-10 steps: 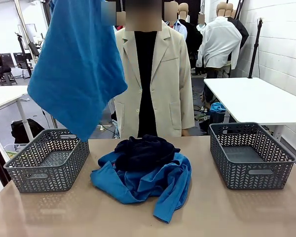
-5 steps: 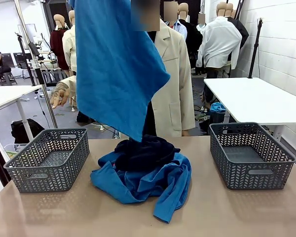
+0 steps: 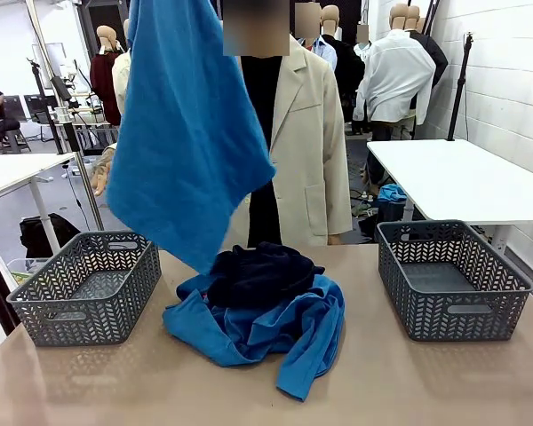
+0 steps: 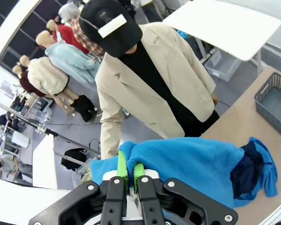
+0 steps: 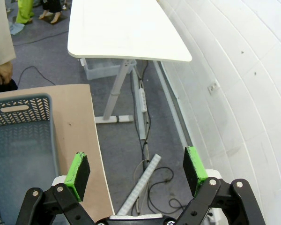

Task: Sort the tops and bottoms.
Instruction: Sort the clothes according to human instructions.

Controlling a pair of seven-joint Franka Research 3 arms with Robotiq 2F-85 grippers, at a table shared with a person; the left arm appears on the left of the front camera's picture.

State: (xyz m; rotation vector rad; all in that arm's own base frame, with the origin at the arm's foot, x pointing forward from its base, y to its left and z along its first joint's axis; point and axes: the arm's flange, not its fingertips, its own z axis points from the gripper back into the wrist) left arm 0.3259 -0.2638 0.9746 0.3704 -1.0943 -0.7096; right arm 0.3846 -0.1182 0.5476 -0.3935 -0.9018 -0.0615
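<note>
A bright blue top (image 3: pixel 182 133) hangs high above the table, between the left basket and the pile. In the left wrist view my left gripper (image 4: pixel 129 170) is shut on that top (image 4: pixel 187 161), its green pads pinching the knit edge. On the table's middle lies a pile: a dark navy bottom (image 3: pixel 259 271) on more blue tops (image 3: pixel 284 330); the wrist view shows the navy bottom (image 4: pixel 247 168) too. My right gripper (image 5: pixel 136 171) stands open with nothing between its fingers, over the floor past the table's right end.
A grey basket (image 3: pixel 89 286) stands at the table's left and another grey basket (image 3: pixel 451 278) at the right, seen also as the right basket (image 5: pixel 18 140). A person in a beige jacket (image 3: pixel 306 151) stands at the far side. A white table (image 3: pixel 462 177) lies beyond.
The hanging blue top swung right, toward the middle, and has now come partly back left. The pile and baskets have not moved.
</note>
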